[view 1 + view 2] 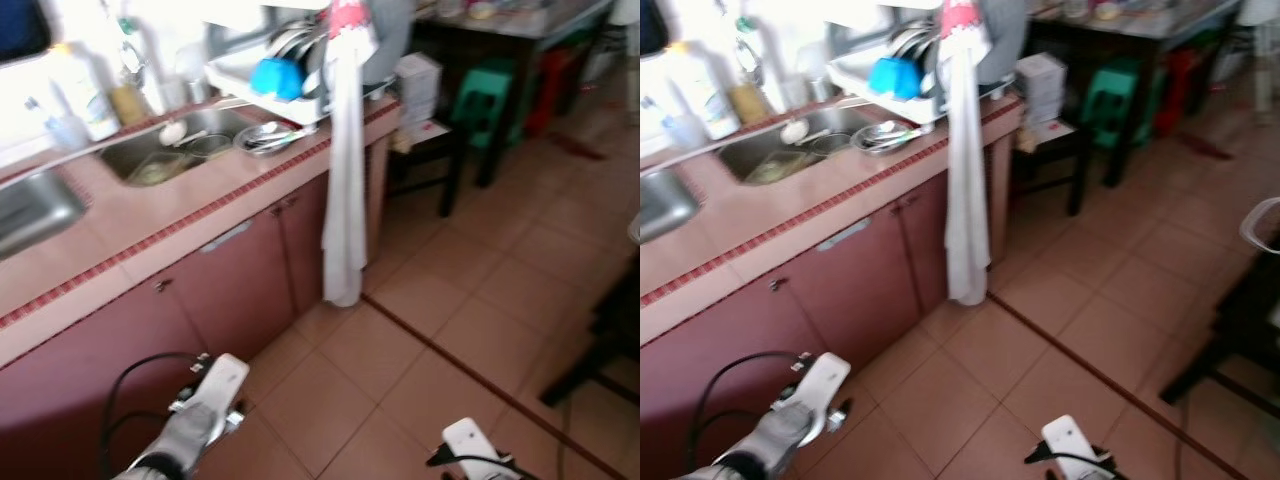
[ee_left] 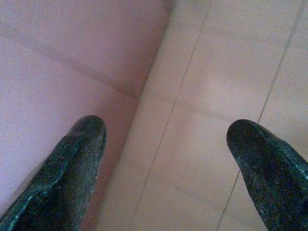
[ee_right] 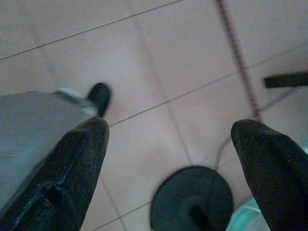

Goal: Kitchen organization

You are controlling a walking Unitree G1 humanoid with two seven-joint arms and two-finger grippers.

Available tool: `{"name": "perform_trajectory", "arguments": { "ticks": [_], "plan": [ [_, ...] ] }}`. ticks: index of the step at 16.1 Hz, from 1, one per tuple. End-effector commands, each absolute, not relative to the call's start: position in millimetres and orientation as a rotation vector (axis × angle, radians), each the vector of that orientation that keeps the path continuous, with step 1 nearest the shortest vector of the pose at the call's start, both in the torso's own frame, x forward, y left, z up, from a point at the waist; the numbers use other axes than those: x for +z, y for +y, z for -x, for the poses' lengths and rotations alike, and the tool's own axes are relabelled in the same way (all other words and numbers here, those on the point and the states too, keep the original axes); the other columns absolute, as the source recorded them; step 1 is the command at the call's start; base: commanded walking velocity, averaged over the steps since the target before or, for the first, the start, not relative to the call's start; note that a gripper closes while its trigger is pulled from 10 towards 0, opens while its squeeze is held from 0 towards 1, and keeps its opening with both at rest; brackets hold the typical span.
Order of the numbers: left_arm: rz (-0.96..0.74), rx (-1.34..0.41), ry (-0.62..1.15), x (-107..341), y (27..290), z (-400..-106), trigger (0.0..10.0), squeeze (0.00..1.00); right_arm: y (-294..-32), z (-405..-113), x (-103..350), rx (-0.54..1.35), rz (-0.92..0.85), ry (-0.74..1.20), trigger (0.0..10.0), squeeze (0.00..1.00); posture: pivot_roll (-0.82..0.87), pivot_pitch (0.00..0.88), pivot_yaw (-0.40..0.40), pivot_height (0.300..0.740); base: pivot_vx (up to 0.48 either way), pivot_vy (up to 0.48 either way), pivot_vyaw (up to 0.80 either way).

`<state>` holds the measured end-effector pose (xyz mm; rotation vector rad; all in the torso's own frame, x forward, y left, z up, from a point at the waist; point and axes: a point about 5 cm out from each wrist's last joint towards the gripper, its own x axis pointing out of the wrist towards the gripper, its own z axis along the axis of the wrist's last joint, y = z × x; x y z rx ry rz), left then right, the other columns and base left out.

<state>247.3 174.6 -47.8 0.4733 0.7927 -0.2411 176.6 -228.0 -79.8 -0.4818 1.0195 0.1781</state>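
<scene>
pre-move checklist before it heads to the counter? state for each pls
1. Left tool open and holding nothing: ok, fingers spread over floor tile beside the cabinet front.
2. Right tool open and holding nothing: ok, it hangs over tile.
3. Floor under the right tool free: not ok, a round black base sits right below it.
4. Path along the counter: ok, bare tiles up to the hanging white cloth.
5. Sink contents identified: cannot tell, the view is blurred; a metal bowl rests on its edge.
6. Dish rack stable on the counter: cannot tell.
</scene>
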Motion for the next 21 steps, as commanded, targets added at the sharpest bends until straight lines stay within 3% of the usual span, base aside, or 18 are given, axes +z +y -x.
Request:
{"name": "perform_trajectory", "arguments": {
  "ticks": [1,12,21],
  "plan": [
    [-0.502,-0.225,0.801,-47.3,184.3,-246.6,10.0,0.00,-221.6,-180.1,-79.5,0.184,0.472,1.002,10.0,0.00,-0.11,0.000,0.094,0.740,0.000,0.000,-0.73],
    [-0.511,-0.225,0.791,-46.1,180.7,-249.1,10.0,0.00,-221.7,-181.3,-78.8,0.183,0.471,0.995,10.0,0.00,-0.11,0.000,0.093,0.740,0.000,0.000,-0.71],
    [-0.498,-0.246,0.763,-40.9,175.5,-256.6,10.0,0.00,-218.9,-182.3,-78.8,0.186,0.464,0.989,10.0,0.00,-0.11,0.000,0.101,0.740,0.000,0.000,0.00]
  ]
}}
